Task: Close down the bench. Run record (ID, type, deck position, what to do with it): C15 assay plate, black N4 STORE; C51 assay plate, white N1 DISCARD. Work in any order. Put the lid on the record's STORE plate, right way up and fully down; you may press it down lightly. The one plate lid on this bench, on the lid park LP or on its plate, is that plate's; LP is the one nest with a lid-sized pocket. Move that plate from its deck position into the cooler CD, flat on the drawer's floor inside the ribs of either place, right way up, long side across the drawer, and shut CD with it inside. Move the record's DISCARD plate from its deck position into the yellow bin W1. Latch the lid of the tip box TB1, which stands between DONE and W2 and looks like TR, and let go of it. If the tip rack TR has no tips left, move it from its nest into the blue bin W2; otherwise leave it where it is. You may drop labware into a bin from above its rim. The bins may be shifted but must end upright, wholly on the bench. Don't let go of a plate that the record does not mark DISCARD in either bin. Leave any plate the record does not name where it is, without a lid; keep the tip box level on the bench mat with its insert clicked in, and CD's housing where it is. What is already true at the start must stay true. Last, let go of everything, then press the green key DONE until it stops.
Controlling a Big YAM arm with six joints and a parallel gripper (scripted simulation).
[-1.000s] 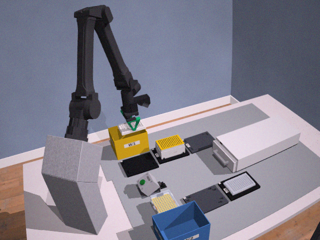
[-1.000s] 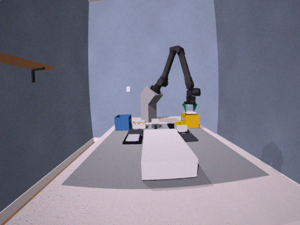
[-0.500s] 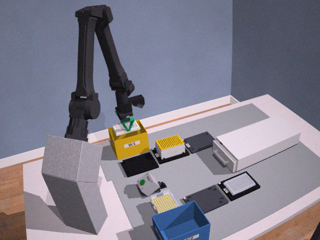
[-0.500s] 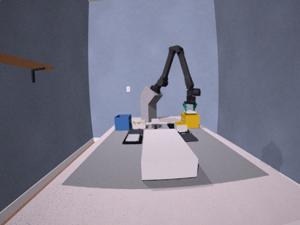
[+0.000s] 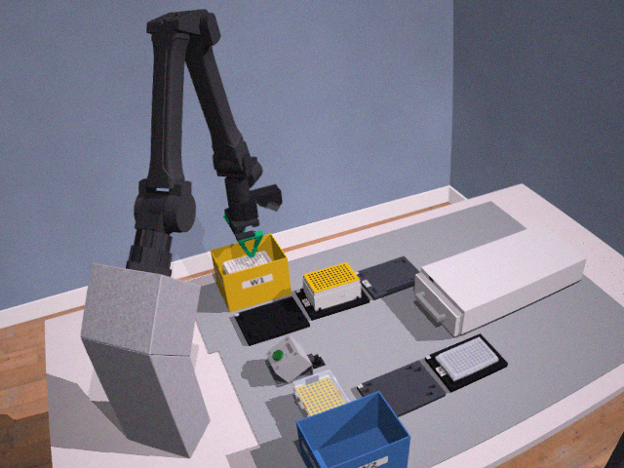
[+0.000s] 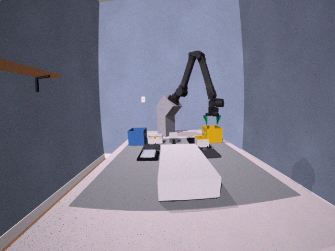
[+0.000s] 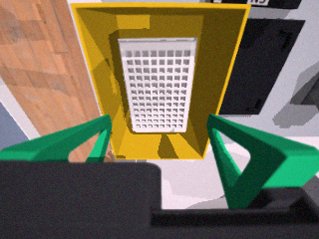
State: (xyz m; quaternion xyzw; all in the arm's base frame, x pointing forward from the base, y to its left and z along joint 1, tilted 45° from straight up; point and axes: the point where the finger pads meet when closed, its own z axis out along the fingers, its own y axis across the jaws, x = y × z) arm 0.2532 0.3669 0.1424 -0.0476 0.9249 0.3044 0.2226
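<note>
white assay plate (image 7: 159, 85) | frame centre, lying inside yellow bin W1 (image 7: 226, 60), free of the gripper | gripper (image 7: 159, 141) above the rim, jaws spread wide, holding nothing | likely light, rigid, smooth-walled; best taken across its short sides | beyond: tip rack (image 5: 332, 285) on the desk (image 5: 533, 201), right of bin
</note>
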